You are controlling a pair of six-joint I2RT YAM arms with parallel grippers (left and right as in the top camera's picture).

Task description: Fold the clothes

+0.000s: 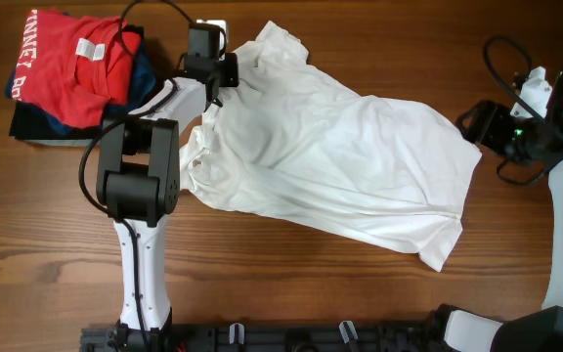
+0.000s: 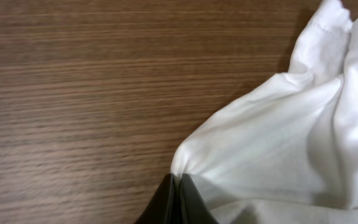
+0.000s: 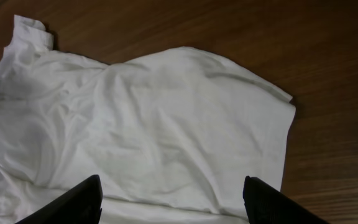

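The clothes are one white T-shirt (image 1: 340,156), wrinkled and spread across the middle of the wooden table. No lettering shows on the upper side. My left gripper (image 1: 229,72) is at the shirt's far left edge. In the left wrist view its black fingers (image 2: 188,198) are pressed together on a pinched fold of the white fabric (image 2: 278,143). My right gripper (image 1: 473,125) hangs by the shirt's right edge. In the right wrist view this right gripper (image 3: 173,196) stands wide open over the T-shirt (image 3: 148,124), with nothing between its fingers (image 3: 82,202).
A red shirt with white lettering (image 1: 71,59) lies on folded blue and dark garments (image 1: 37,122) at the far left corner. The left arm's black joint (image 1: 137,171) sits by the shirt's left side. Bare wood (image 1: 291,284) runs along the front.
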